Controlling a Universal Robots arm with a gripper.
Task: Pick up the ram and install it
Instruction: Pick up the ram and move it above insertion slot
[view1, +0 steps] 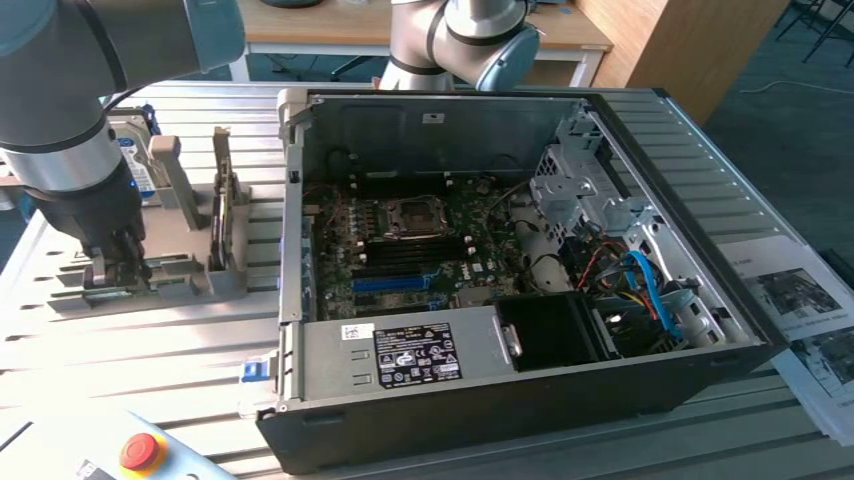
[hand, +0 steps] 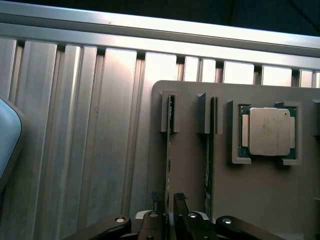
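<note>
Wide ribbed metal table, and on it the open computer case, lying on its side with the motherboard facing up and a blue slot showing. The case's near wall stands between that board and the parts rack. Over on the exterior view's left, the arm is down at the grey holder.

On the holder, a processor sits flat in its own recess. Just beside it is the second green stick, on edge in its slot, close alongside the target and parallel to it.

And here's the ram, seated in the slot nearest the holder's edge. It stands on its thin edge, with its long axis running along the slot from the jaws out to the notched end bracket. The jaws are part-open and narrow, fingers straddling the ram's upper edge, one either side, not clamped.
</note>
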